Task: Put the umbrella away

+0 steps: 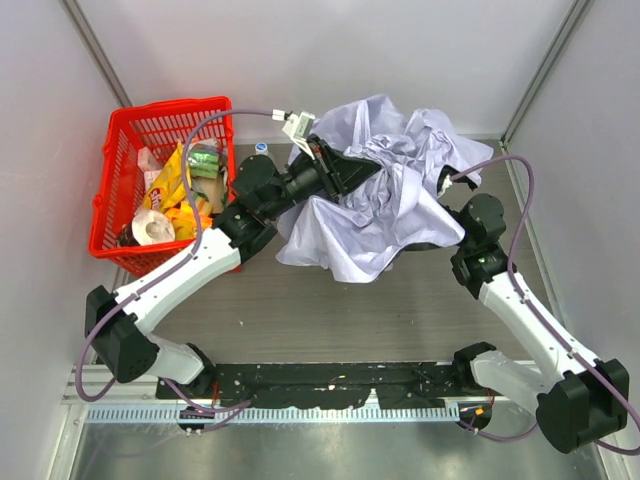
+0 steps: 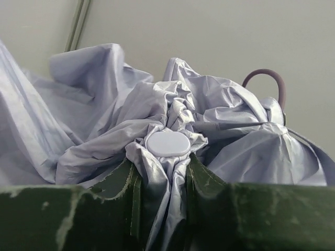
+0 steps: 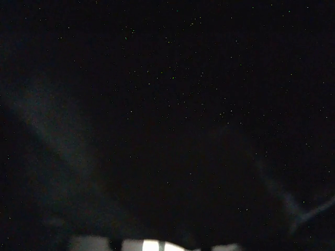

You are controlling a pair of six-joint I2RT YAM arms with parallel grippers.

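The umbrella (image 1: 375, 190) is held up over the counter, its pale canopy loose and crumpled, neither folded nor stowed. The left hand (image 2: 163, 180) is clamped on bunched fabric just below the round cap (image 2: 168, 144). The right hand is buried under the canopy, so I cannot tell its state. Gathering, wrapping and stowing all seem left to do.

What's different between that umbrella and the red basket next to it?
The umbrella is pale lavender, soft fabric hanging crumpled; the red basket is stiff mesh standing upright. The umbrella is held up above mid-table, the basket sits at the left. The left gripper pinches the umbrella's fabric; no gripper is on the basket. Only the basket rests on the table.
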